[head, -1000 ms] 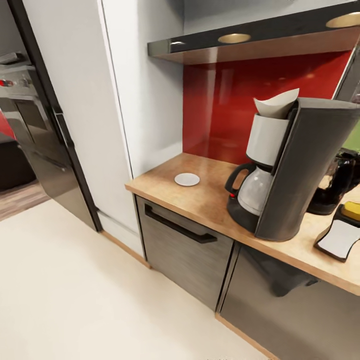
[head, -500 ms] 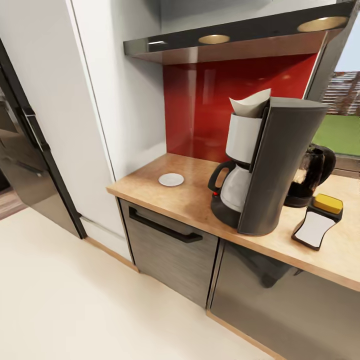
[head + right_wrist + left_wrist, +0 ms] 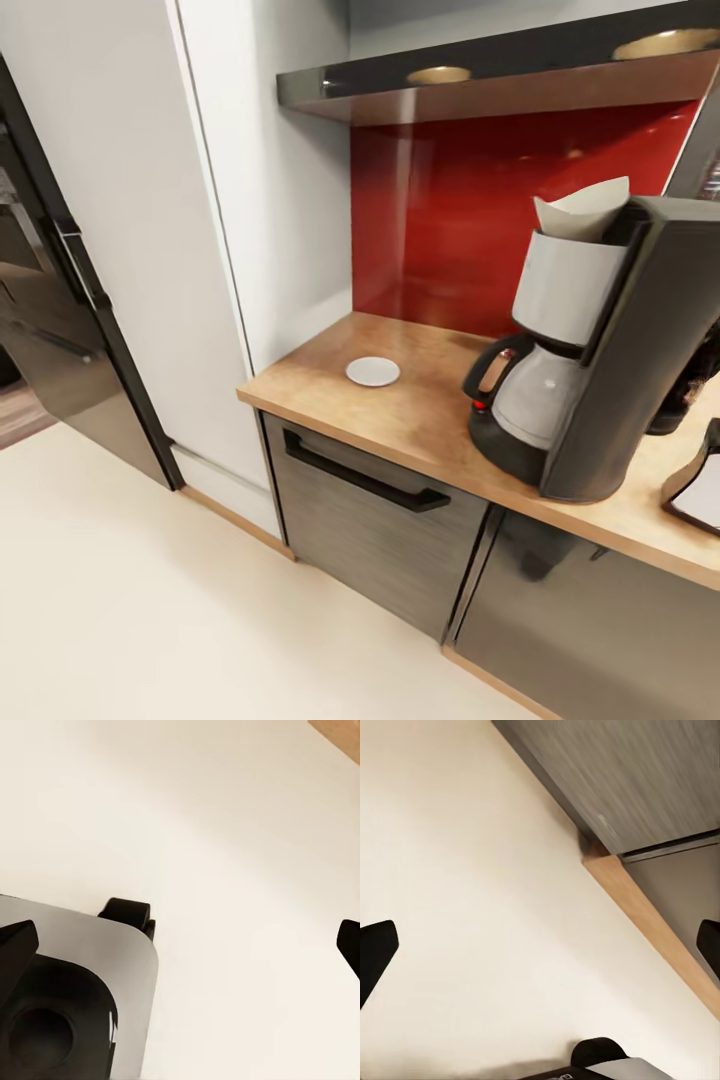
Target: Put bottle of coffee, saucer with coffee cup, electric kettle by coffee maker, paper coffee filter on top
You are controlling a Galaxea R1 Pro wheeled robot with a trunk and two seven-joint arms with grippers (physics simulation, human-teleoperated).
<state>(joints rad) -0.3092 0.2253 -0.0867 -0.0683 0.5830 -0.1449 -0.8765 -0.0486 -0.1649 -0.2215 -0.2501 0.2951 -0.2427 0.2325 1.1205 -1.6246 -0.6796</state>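
The coffee maker (image 3: 610, 380) stands on the kitchen countertop (image 3: 410, 410), its glass carafe facing left. The paper coffee filter (image 3: 584, 212) sits in the top of its filter basket. The saucer (image 3: 373, 371) lies bare on the worktop, left of the machine. Behind the machine a dark sliver of the electric kettle (image 3: 692, 392) shows. The bottle of coffee (image 3: 698, 490) stands upright, cut by the picture's right edge. The kitchen shelf (image 3: 500, 72) hangs above. My left gripper (image 3: 540, 949) and right gripper (image 3: 184, 941) are open over the floor, holding nothing.
Grey drawer fronts (image 3: 370, 510) with a black handle sit under the worktop, above a wooden plinth (image 3: 645, 915). A white tall cabinet (image 3: 200, 250) and a dark fridge door (image 3: 60, 330) stand to the left. Cream floor (image 3: 150, 600) spreads in front. My grey base (image 3: 67, 997) is below the right gripper.
The whole picture has shifted right and slightly down, so the camera moved. The bottle and kettle now sit at the right edge. Nothing on the counter has moved.
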